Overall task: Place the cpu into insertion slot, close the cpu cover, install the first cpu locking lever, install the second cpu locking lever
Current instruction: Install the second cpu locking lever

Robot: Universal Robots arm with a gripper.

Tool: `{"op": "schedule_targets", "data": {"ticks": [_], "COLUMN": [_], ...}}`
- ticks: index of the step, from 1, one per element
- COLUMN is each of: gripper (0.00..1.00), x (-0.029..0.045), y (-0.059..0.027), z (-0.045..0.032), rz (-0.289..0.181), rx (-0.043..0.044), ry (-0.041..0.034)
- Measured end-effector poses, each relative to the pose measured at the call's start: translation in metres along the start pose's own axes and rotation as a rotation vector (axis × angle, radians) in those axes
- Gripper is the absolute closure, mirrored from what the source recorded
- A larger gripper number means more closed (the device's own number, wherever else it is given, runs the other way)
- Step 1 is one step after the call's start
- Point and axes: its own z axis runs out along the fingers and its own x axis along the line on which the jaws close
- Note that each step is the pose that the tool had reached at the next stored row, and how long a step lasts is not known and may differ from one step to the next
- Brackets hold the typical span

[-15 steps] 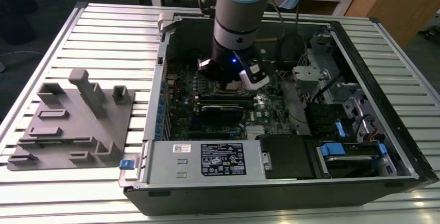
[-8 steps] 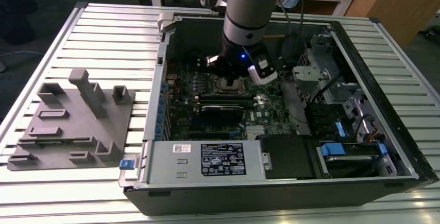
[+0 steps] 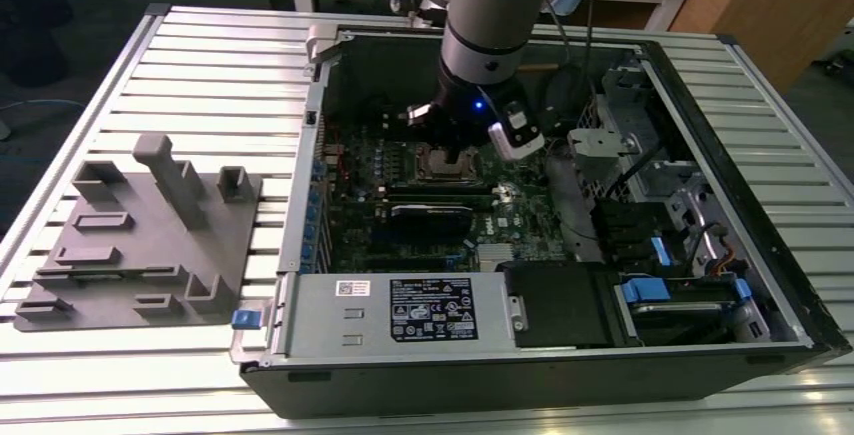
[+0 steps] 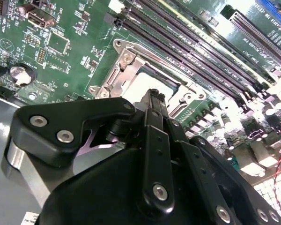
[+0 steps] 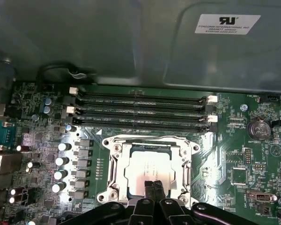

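The cpu [image 5: 147, 168] lies flat in the insertion slot [image 5: 113, 176] on the green board, its pale metal top showing. The silvery cpu cover [image 5: 152, 140] appears to lie down around it as a frame. My gripper [image 5: 153, 184] is shut with nothing between its fingers. Its tips are over the chip's near edge, at or just above its surface. In the second wrist view the gripper [image 4: 155, 95] points down at the cpu [image 4: 141, 83]. In the exterior view the gripper [image 3: 454, 158] is low inside the open case, over the insertion slot [image 3: 434, 165]. I cannot tell the locking levers apart from the socket's metalwork.
Long memory slots [image 5: 140, 110] run beside the socket, with the grey case wall [image 5: 131, 42] behind them. A black card [image 3: 430, 217], the power supply [image 3: 400, 310] and drive bays [image 3: 667, 205] fill the case. A grey fixture block [image 3: 147, 235] sits on the slatted table at the exterior view's left.
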Motion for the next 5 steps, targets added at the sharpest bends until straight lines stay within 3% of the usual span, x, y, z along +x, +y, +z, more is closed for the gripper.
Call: {"op": "schedule_targets", "data": {"ticks": [5], "gripper": [0.89], "x": [0.0000], "y": [0.0002], "z": [0.0000], "rz": [0.000], "rx": [0.0000], "ry": [0.0000]}}
